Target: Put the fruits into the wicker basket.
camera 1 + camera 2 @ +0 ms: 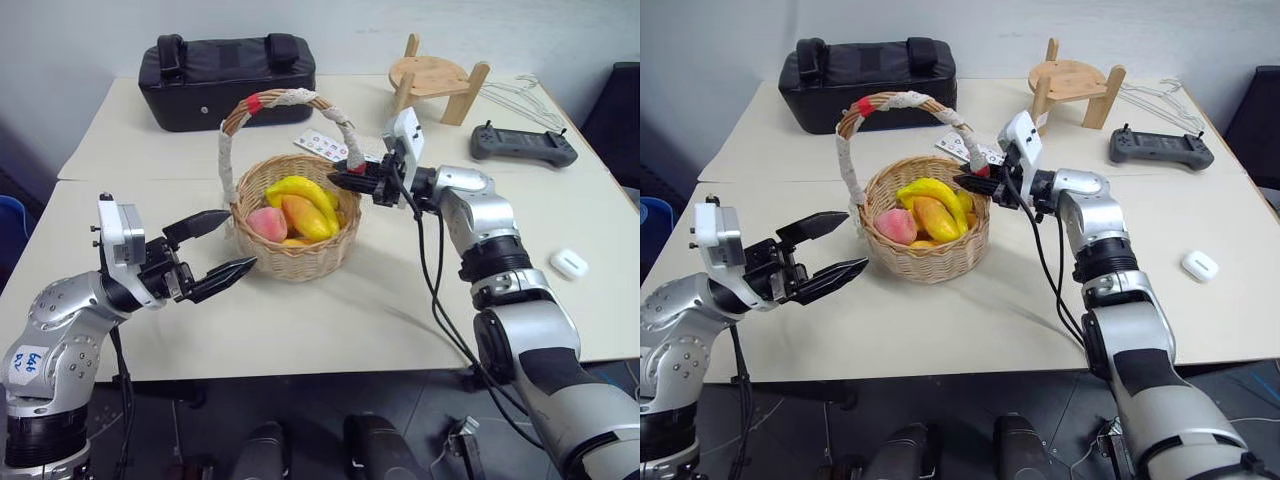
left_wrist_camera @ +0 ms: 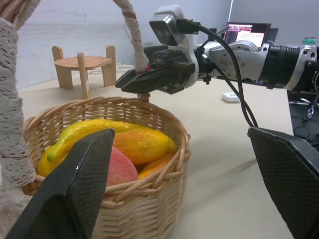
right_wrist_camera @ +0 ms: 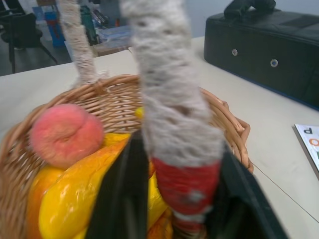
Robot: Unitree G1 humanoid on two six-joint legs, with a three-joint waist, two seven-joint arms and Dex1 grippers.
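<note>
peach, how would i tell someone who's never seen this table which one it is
Find the round wicker basket with the tall white-wrapped handle in the middle of the pale table. Inside it, the peach sits on the side toward the open left claw. It is the one round pinkish-red fruit; its neighbours, banana and mango, are long and yellow-orange.

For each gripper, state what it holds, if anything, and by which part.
Right gripper: wicker basket, by its handle's red-taped base. Left gripper: nothing, open.

A white sticker (image 1: 27,365) on the left arm carries blue handwriting (perhaps "606", too small to read); a card (image 3: 309,144) shows a "P".
</note>
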